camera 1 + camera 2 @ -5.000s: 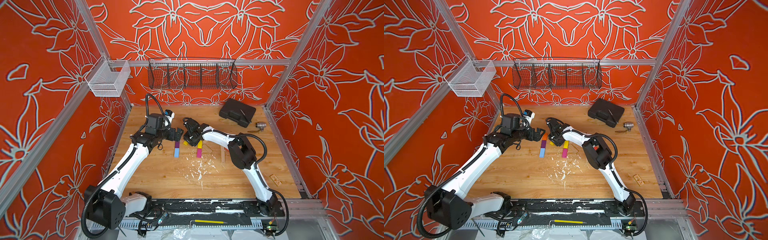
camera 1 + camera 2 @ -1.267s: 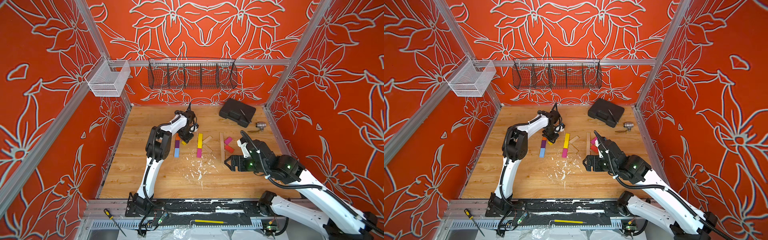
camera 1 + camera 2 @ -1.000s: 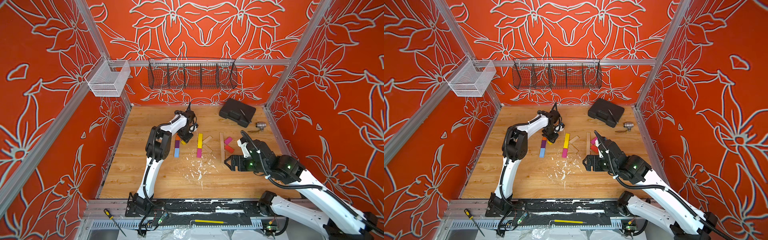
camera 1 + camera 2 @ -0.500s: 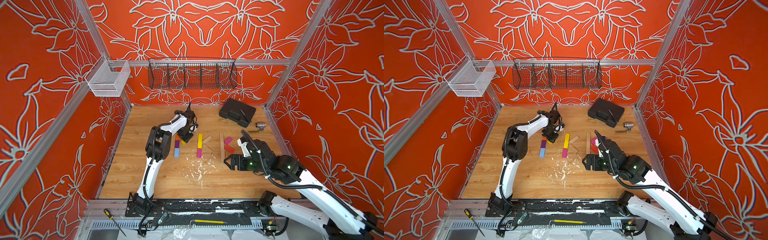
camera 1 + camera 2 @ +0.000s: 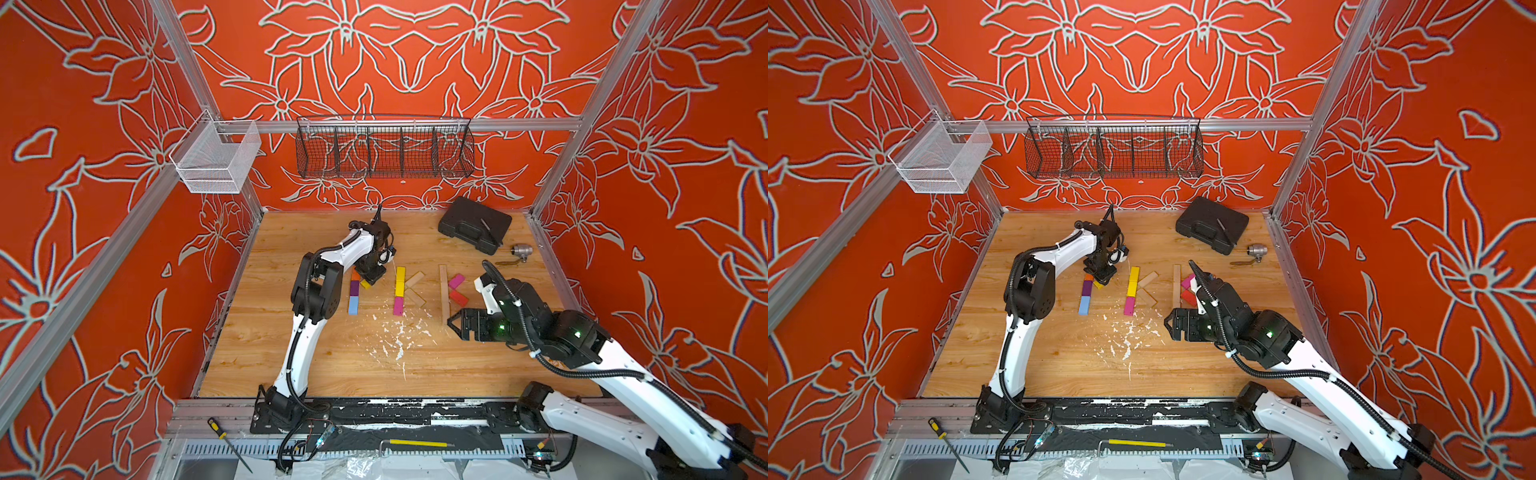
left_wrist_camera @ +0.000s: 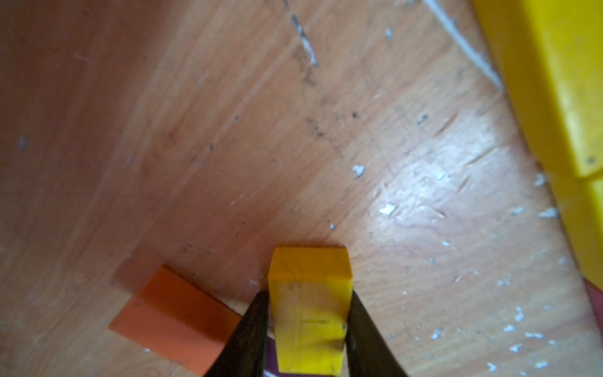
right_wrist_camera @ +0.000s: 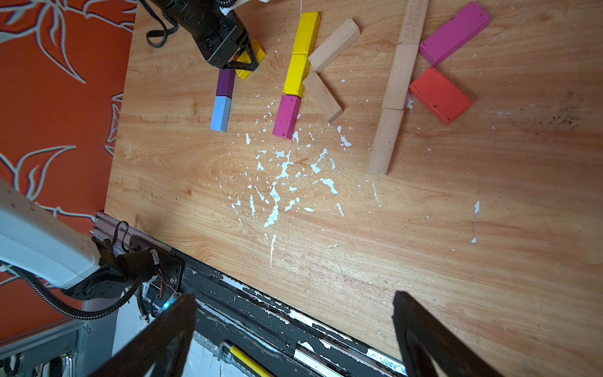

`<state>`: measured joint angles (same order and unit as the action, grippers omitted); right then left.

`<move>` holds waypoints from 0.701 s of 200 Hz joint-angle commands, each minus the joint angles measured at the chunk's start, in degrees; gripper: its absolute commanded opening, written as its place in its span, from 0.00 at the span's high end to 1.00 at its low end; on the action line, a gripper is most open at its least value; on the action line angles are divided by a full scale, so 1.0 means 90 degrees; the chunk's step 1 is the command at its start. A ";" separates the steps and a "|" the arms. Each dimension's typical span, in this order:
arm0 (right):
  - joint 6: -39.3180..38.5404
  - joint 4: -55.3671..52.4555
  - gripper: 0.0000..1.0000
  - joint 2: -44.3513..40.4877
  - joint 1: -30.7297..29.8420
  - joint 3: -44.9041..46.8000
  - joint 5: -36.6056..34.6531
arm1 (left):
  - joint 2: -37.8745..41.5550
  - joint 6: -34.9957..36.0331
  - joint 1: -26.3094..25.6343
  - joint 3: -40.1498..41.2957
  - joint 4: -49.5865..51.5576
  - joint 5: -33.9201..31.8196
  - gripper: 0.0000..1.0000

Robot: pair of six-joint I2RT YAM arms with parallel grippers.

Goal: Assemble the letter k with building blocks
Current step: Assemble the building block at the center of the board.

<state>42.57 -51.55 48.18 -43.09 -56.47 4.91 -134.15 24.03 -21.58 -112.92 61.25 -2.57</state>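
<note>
The building blocks lie in three groups on the wooden table. On the left, an orange block, a purple block and a light blue block form a column. My left gripper points down beside it, shut on a small yellow block that slants off the column. Both black fingers press its sides. In the middle, yellow, magenta and plain wood blocks form a K. On the right stand a plain wood column, a magenta block and a red one. My right gripper hovers open and empty in front of them.
A black plastic case and a silver metal fitting sit at the back right. White flecks litter the table's middle front. A black wire basket and a white mesh basket hang on the walls. A screwdriver lies below the front rail.
Five seconds ago both arms met at the left blocks; since then the right arm has drawn back to the front right. Over the last second neither arm visibly moves.
</note>
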 commanded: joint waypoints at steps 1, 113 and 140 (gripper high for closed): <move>0.0131 0.0081 0.04 -0.0080 0.0015 0.0092 -0.0013 | 0.0169 0.0043 0.0035 0.0020 0.0142 -0.0057 0.63; 0.0133 0.0088 0.04 -0.0044 0.0013 0.0093 -0.0015 | 0.0159 0.0053 0.0035 0.0047 0.0148 -0.0095 0.63; 0.0153 0.0082 0.04 -0.0044 0.0014 0.0102 -0.0027 | 0.0149 0.0033 0.0036 0.0047 0.0128 -0.0113 0.62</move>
<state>42.72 -50.70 48.18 -43.09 -56.12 4.95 -134.15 24.03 -21.58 -112.92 61.25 -2.81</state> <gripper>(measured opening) 0.959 0.373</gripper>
